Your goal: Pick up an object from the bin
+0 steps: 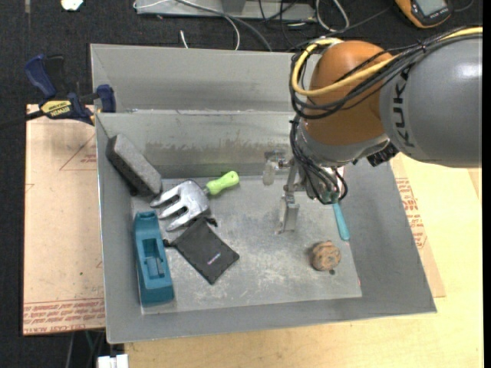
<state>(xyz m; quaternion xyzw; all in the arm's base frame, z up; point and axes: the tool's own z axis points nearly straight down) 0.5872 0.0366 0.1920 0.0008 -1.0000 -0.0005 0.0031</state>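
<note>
The two-finger gripper (280,192) is being held, fingers (289,213) apart, over the grey metal bin (230,282) floor, just left of a thin teal stick (340,222).

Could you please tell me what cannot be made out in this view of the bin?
In the camera view:
- Teal stick: its upper end is hidden behind the arm's wrist cables, so its kind is unclear.
- Brown lump: too small to identify.
- Back right corner of the bin: covered by the arm's orange cover.
</note>
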